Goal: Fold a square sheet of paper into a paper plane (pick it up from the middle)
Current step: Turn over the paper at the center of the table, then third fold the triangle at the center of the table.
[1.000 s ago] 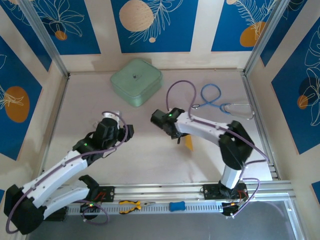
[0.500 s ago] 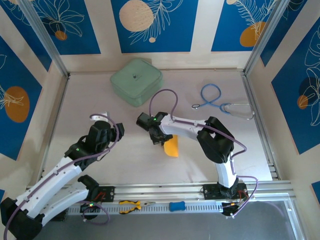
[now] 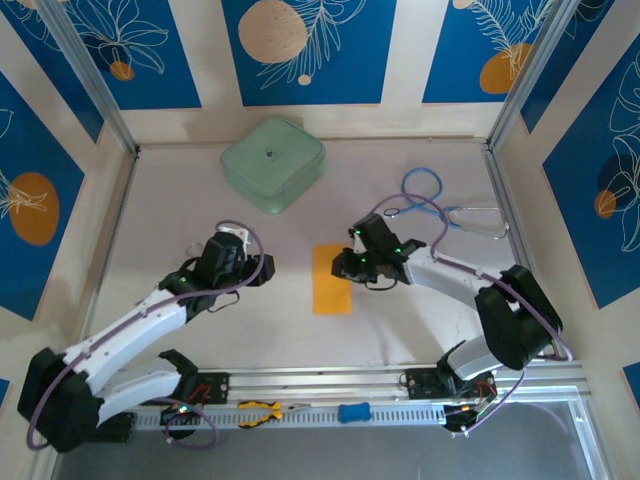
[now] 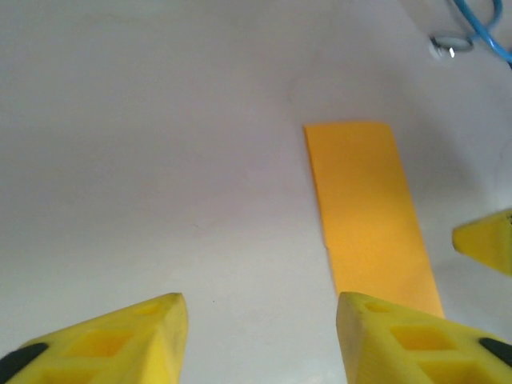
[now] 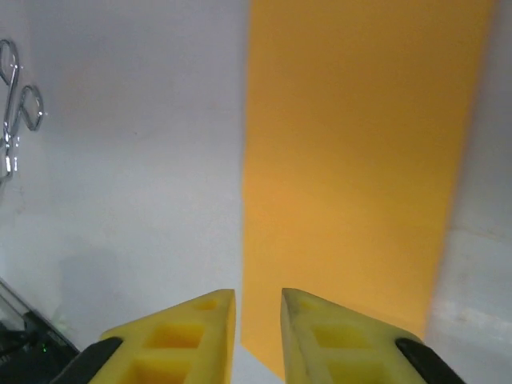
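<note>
One fold looks already made, since the square sheet of paper [image 3: 332, 279] lies flat on the bench [image 3: 180, 200] as a narrow orange strip between the two arms. The next move probably calls for pinching one corner or edge cleanly and turning it over without dragging the strip. The left tool [image 4: 258, 308] hangs spread and empty near the strip's left side, while the right tool [image 5: 258, 298] hovers low over one long edge, jaws only a slit apart, pinching nothing.

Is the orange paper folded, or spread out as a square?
Folded, it seems: the orange paper lies flat on the table as a narrow strip, clearly longer than wide, not a square.
</note>
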Robot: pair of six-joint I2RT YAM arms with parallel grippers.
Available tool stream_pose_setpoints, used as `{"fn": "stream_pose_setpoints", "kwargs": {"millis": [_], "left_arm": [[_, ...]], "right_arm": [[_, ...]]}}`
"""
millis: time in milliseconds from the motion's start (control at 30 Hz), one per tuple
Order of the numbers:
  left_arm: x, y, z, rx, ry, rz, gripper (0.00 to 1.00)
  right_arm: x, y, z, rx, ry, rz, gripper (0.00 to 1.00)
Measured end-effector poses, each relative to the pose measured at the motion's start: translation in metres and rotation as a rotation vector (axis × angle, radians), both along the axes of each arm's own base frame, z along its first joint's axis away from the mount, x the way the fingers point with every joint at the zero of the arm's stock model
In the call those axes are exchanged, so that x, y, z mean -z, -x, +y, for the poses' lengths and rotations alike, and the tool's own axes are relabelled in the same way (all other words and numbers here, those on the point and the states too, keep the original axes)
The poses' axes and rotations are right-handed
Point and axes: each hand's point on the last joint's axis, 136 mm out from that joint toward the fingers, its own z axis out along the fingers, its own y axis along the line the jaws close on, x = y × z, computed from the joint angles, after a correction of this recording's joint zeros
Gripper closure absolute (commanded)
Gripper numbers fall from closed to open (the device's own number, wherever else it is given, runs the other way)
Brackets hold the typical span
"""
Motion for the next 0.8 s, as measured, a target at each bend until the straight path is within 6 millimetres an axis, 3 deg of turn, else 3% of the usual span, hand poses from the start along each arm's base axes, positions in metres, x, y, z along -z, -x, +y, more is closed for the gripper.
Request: {"fn": "stream_pose_setpoints", "kwargs": {"millis": [167, 300, 433, 667, 800], "left_arm": [[0.029, 0.003, -0.037, 0.120, 0.085, 0.143, 0.56], [0.040, 0.003, -0.060, 0.181, 0.158, 0.219, 0.56], [0.045, 0.002, -0.075, 0.213, 0.217, 0.263, 0.56], [0.051, 0.001, -0.093, 0.249, 0.291, 0.319, 0.56], [0.057, -0.002, -0.101, 0.259, 0.314, 0.348, 0.57]], "right_arm": [[0.024, 0.014, -0.024, 0.060, -0.071, 0.077, 0.90], [0.022, 0.014, -0.020, 0.048, -0.132, 0.083, 0.91], [0.020, 0.009, -0.013, 0.027, -0.176, 0.076, 0.91], [0.041, 0.007, -0.017, 0.037, -0.185, 0.133, 0.93], [0.058, 0.016, -0.026, 0.051, -0.183, 0.180, 0.93]]}}
